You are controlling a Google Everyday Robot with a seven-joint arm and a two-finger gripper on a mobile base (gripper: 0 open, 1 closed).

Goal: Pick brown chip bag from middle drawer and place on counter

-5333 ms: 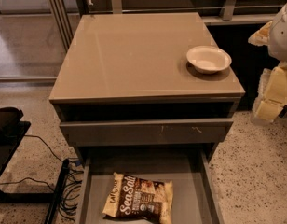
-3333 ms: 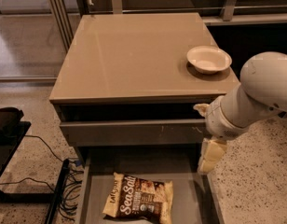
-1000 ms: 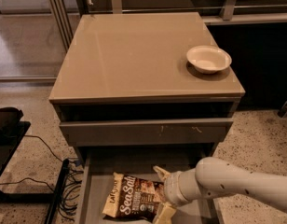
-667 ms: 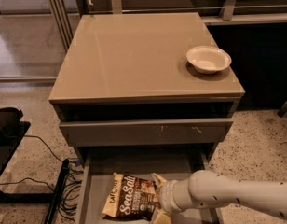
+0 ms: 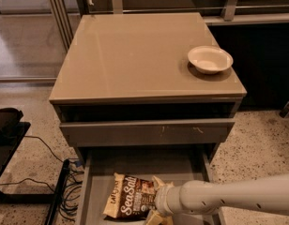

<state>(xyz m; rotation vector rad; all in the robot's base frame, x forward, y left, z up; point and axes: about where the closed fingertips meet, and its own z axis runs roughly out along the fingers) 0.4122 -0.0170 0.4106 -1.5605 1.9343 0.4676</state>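
End effector point(image 5: 155, 199) sits spread wide at the brown chip bag point(image 5: 128, 201), right edge; close firmly before you lift.

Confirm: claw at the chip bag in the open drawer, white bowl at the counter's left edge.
Wrong side: camera view shows the white bowl at the counter's right edge. The claw is at the brown chip bag in the middle drawer.

The white arm point(image 5: 238, 196) enters from the near right edge and lies almost level, pointing left. Past its wrist collar point(image 5: 164, 201), the gripper point(image 5: 152, 199) sits low at the near middle of the scene. Its two cream fingers point(image 5: 157, 182) are spread apart, one farther and one nearer.
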